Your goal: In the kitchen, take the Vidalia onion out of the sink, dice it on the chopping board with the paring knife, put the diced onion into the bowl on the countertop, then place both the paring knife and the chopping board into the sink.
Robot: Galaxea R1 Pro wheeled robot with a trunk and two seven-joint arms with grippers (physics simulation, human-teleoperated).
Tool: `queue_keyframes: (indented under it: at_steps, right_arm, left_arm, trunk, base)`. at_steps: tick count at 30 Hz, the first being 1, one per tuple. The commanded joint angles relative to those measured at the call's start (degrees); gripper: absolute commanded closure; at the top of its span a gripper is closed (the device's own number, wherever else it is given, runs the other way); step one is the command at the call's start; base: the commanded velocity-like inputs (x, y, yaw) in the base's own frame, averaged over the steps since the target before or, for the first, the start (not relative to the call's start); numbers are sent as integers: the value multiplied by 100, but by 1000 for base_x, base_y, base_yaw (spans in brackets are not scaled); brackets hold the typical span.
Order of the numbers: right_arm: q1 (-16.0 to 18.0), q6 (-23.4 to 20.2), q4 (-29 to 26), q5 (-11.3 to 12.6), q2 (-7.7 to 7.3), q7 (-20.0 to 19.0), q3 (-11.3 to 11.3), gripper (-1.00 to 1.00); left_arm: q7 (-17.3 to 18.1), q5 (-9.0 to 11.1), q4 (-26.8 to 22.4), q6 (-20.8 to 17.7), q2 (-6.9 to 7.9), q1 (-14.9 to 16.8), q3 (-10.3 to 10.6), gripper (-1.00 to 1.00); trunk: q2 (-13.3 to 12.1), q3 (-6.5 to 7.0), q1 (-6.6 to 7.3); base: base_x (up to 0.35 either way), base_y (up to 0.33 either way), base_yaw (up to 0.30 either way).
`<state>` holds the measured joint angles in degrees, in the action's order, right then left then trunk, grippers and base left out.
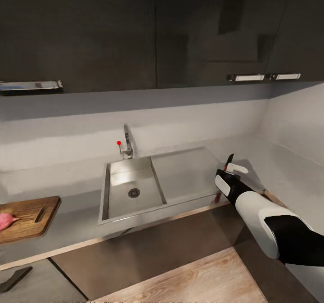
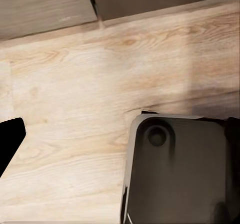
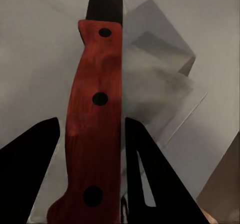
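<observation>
Right gripper (image 1: pixel 230 167) is up over the countertop (image 1: pixel 288 177) just right of the sink's drainboard, clenched on the paring knife (image 3: pixel 95 119) — in the right wrist view the red riveted handle runs lengthwise between the two dark fingers (image 3: pixel 150 179), blade continuing out past the fingertips. From the head view the dark blade tip (image 1: pixel 230 159) pokes up and away from the robot, roughly toward the back wall, tilted rather than level. The sink (image 1: pixel 106 195) lies to the left of this gripper; basin with its round drain looks bare, flat drainboard between basin and knife. So the knife's way in is leftward and down, with the long axis standing across the drainboard's near edge; my reading is the wrist would need to lay the blade flatter before release, or it could drop tip-first. Right arm is plainly the nearer one for that. Far left of the head view, the chopping board (image 1: pixel 31 219) sits on the counter, handle slot toward the sink, with the pinkish Vidalia onion (image 1: pixel 6 221) on it at the picture's edge — whether it is whole or cut I cannot tell. Left wrist view looks down on pale wood-grain floor (image 2: pixel 75 109) and a dark grey part of the robot's base (image 2: pixel 180 174); one black finger (image 2: pixel 10 139) shows at the edge, jaw state not readable.
</observation>
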<state>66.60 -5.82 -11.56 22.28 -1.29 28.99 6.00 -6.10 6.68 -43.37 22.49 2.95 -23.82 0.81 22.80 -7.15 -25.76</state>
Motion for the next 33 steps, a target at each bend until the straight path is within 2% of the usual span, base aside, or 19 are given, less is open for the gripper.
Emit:
queue_keyframes:
  at_steps: [1, 16, 33]
  right_arm:
    - [2, -60, -13, 13, -3, 36, 49, 100]
    - [2, -60, -12, 13, 5, 36, 50, 100]
    - [2, -66, -12, 13, 24, 29, 50, 100]
  left_arm:
    - [-5, 53, -5, 10, 4, 0, 16, -100]
    - [-5, 53, -5, 10, 4, 0, 16, -100]
    - [-5, 53, -5, 10, 4, 0, 16, -100]
  trunk:
    - [12, -2, -2]
    - [12, 136, -2]
    - [12, 263, -2]
  base:
    - [-191, 150, 110]
    - [-173, 162, 110]
    - [-11, 248, 81]
